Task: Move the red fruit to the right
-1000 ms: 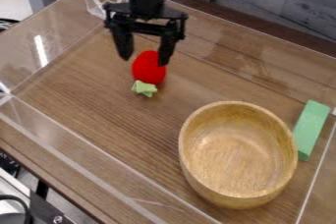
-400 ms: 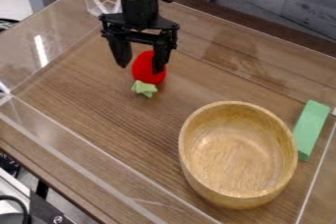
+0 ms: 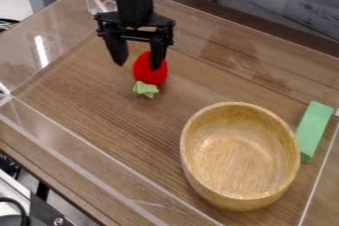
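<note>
The red fruit [image 3: 150, 70] lies on the wooden table, a matte red toy with its light green leafy cap [image 3: 146, 90] pointing toward the camera. My black gripper [image 3: 137, 56] points straight down just behind and slightly left of it. Its two fingers [image 3: 115, 50] stand open, one at the fruit's upper left and one at its upper right. Nothing is held between them, and I cannot tell if they touch the fruit.
A large wooden bowl [image 3: 240, 155] sits at the front right. A flat green block [image 3: 314, 130] lies beside the bowl at the right edge. Clear plastic walls [image 3: 54, 121] fence in the table on all sides.
The gripper has shifted a little to the left in the picture, staying open. The red fruit has not moved.
</note>
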{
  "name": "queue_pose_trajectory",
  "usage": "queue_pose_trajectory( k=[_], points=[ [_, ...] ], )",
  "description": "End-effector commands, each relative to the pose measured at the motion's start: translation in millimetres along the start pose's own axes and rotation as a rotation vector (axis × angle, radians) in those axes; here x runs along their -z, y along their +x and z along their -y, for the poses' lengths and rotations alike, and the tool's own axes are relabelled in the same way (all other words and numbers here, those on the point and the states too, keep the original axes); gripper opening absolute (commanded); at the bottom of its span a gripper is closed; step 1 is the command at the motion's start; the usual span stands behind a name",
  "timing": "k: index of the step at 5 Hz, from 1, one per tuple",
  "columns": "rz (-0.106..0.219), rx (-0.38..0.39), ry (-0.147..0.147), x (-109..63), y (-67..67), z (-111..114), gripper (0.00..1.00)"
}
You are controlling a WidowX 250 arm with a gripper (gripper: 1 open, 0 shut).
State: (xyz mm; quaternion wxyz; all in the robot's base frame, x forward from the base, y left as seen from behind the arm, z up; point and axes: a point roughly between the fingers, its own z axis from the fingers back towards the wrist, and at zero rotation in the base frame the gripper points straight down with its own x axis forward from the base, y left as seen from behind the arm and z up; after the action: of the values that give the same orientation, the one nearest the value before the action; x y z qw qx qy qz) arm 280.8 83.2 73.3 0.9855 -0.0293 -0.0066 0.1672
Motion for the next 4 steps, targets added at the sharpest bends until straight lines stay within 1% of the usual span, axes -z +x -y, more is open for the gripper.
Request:
queue_pose_trajectory(
  k=[1, 2, 4],
  points=[
    [0.041, -0.023, -0.003, -14.5, 10.8, -7, 1.00],
    [0.051, -0.043, -0.003, -21.3, 18.1, -11, 1.00],
    [0.063, -0.234, 0.010, 0.8, 17.5, -3, 1.00]
  ],
)
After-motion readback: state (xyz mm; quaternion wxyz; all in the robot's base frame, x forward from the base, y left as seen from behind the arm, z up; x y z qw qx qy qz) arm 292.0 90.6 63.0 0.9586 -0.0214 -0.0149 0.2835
